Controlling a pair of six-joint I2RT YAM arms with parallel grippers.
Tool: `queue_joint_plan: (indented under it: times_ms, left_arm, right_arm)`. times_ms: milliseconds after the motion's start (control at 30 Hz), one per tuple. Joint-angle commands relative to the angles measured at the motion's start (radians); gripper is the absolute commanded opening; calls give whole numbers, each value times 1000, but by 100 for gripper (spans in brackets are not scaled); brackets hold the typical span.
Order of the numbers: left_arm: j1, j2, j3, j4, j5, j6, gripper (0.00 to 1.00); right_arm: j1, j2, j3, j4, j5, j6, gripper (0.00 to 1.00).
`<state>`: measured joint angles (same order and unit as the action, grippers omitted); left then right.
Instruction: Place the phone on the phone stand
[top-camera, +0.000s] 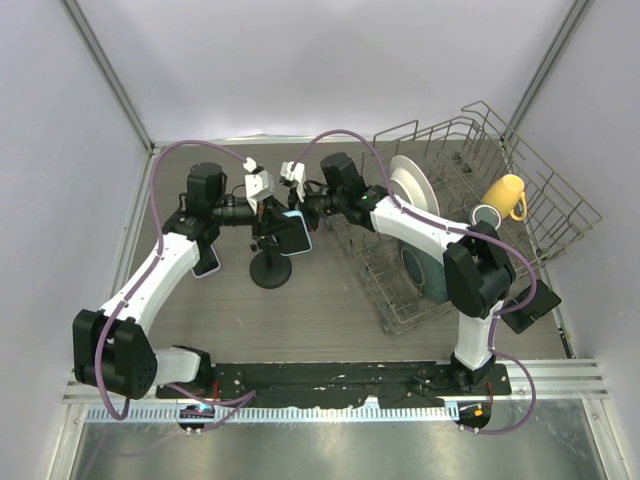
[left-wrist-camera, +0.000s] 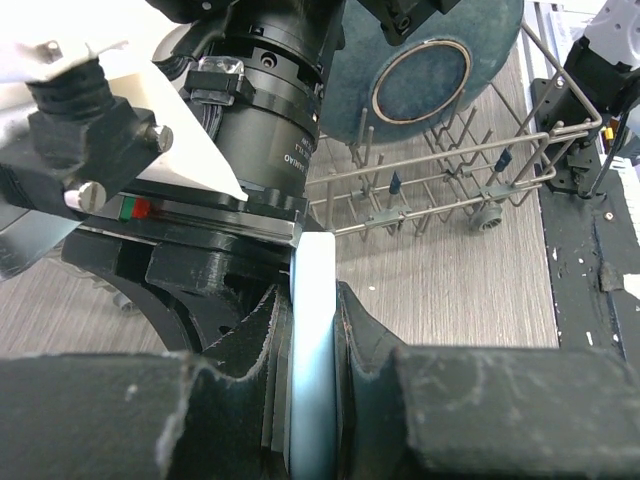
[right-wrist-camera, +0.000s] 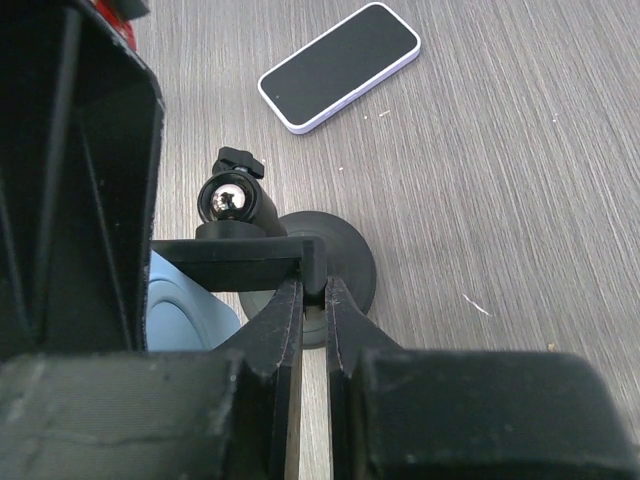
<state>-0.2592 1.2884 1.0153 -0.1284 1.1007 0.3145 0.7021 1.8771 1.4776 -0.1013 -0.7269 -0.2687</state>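
Observation:
The phone (left-wrist-camera: 315, 300), in a pale blue case, stands edge-on between the fingers of my left gripper (left-wrist-camera: 315, 335), which is shut on it. In the top view the phone (top-camera: 297, 236) hangs just above the phone stand (top-camera: 271, 270), a black disc base with a post. My right gripper (right-wrist-camera: 314, 290) is shut on the corner of the stand's black clamp head (right-wrist-camera: 240, 258), above the disc base (right-wrist-camera: 350, 262) and beside the shiny ball joint (right-wrist-camera: 230, 200). The phone's blue back (right-wrist-camera: 180, 312) shows under the clamp.
A second phone (right-wrist-camera: 340, 65) lies flat, screen up, on the wood table beyond the stand, and shows under my left arm (top-camera: 207, 263). A wire dish rack (top-camera: 470, 215) at the right holds a white plate (top-camera: 412, 185), a teal plate and a yellow mug (top-camera: 505, 197).

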Motion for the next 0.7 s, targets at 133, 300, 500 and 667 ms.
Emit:
queue_joint_plan:
  times_ms: [133, 300, 500, 667]
  left_arm:
    - [43, 64, 150, -85, 18, 107, 0]
    - [38, -30, 30, -13, -163, -4, 0]
    - [-51, -135, 21, -89, -1099, -348, 0]
    - [-97, -211, -21, -116, -1473, -373, 0]
  right_arm:
    - [-1, 25, 33, -51, -60, -21, 0]
    - [0, 2, -43, 134, 68, 106, 0]
    - [97, -131, -308, 587, 602, 374, 0]
    - [299, -165, -329, 611, 1247, 480, 0]
